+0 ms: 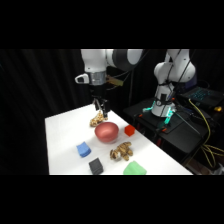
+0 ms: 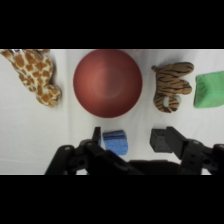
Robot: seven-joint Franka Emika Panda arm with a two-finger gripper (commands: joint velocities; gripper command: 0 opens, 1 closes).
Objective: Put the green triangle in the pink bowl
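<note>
Pink bowl (image 2: 107, 82) empty, green triangle (image 2: 210, 90) outside (on table)

Giraffe toy (image 2: 36, 74), tiger toy (image 2: 171, 86), blue block (image 1: 83, 149), black cube (image 1: 95, 166), red cube (image 1: 130, 131).

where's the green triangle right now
In the side view the green triangle lies at the table's near edge, right of the black cube, just in front of the tiger toy.

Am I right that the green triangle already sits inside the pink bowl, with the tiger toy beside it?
No. The wrist view shows the pink bowl empty; the green triangle lies on the table beyond the tiger toy, which does sit beside the bowl.
</note>
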